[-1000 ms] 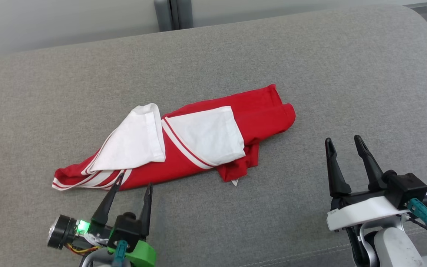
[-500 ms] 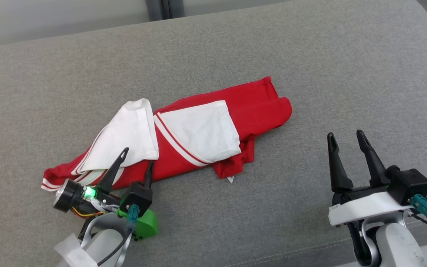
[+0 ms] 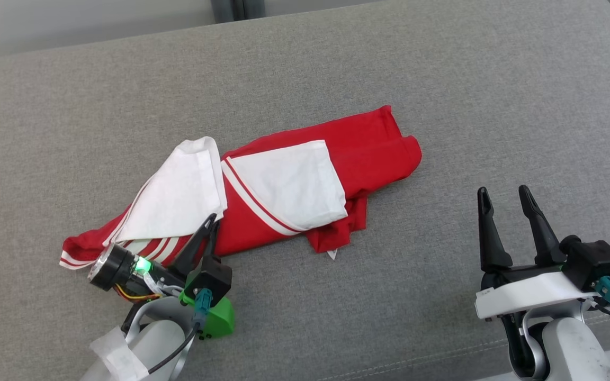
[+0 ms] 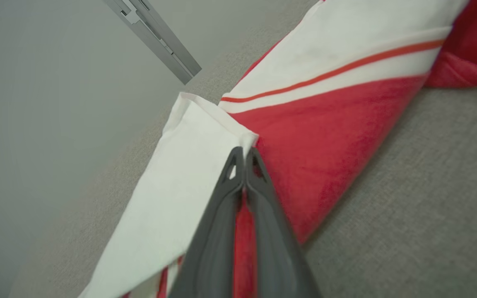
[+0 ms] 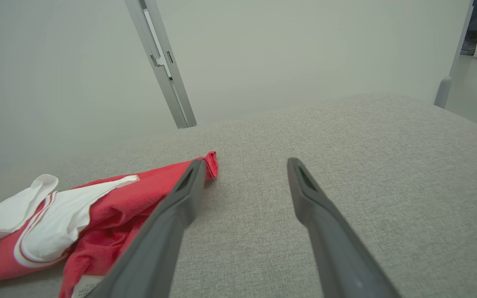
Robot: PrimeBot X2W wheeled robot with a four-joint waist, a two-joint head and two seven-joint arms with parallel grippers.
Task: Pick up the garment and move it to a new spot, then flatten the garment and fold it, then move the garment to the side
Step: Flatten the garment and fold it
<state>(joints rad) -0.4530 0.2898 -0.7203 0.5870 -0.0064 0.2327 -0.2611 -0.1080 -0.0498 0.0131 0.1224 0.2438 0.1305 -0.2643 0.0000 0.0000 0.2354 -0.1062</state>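
Since a second ago, the left gripper (image 3: 211,222) has moved from the near edge of the garment (image 3: 374,148) onto the cloth, and its fingers have gone from spread to pressed together. The head camera has also shifted a little, so I judge the gripper's position against the garment only.

Findings:
- In the left wrist view, the left gripper (image 4: 244,152) is clamped on the garment (image 4: 325,111). Red cloth shows between the fingers, and the tips meet at the corner of the white sleeve (image 4: 189,165).
- The garment lies bunched and slanted across the middle of the grey cushion (image 3: 442,79). Both white sleeves are folded over the red body. It has not left the surface.
- The right gripper (image 3: 502,191) hovers near the front right of the cushion, well apart from the cloth. Its fingers are spread and hold nothing. The right wrist view confirms this for the right gripper (image 5: 245,162), with the garment (image 5: 118,203) off to its left.

Assessment: the first grasp appears made, so the pick-up step is at its start. How many layers are caught, I cannot tell. A lift from this one point would likely let the bundle unroll and hang.
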